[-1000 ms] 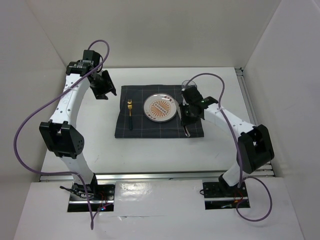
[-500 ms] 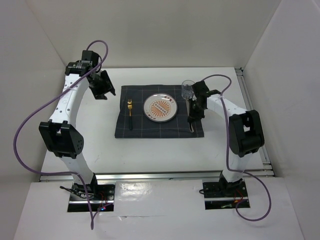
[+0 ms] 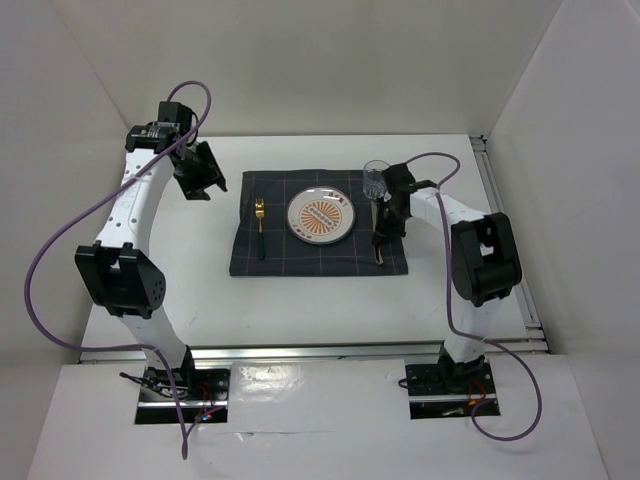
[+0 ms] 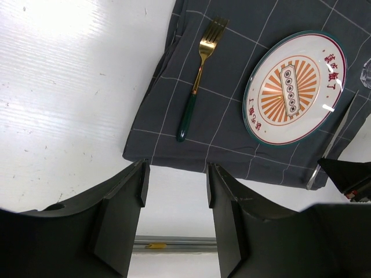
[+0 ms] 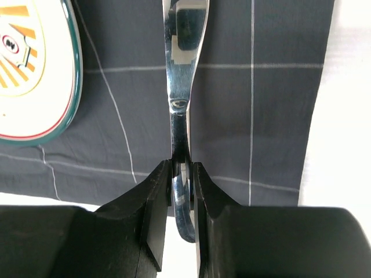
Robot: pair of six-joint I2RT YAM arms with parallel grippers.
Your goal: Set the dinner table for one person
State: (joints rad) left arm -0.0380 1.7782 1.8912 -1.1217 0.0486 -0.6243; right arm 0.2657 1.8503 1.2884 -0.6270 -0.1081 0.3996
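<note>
On the white dinner table (image 3: 300, 310) lies a dark grid cloth (image 3: 300, 262). It carries a patterned plate (image 3: 320, 217) in the middle and a gold fork with a green handle (image 3: 260, 225) on the left. A clear glass (image 3: 375, 178) stands at the cloth's far right corner. My right gripper (image 5: 181, 174) is shut on the handle of a silver knife (image 5: 182, 69). The knife points along the cloth (image 5: 261, 116) just right of the plate (image 5: 35, 69). My left gripper (image 4: 175, 174) hangs open and empty, above the table left of the cloth (image 4: 232, 133).
White walls close in the back and both sides. A metal rail runs along the table's right edge (image 3: 500, 200) and another along the near edge (image 3: 300, 350). A purple cable loops off each arm. Bare white table (image 5: 342, 116) shows right of the cloth.
The right arm has lowered, and its gripper with the knife has settled just right of the plate. The left gripper has barely moved.
</note>
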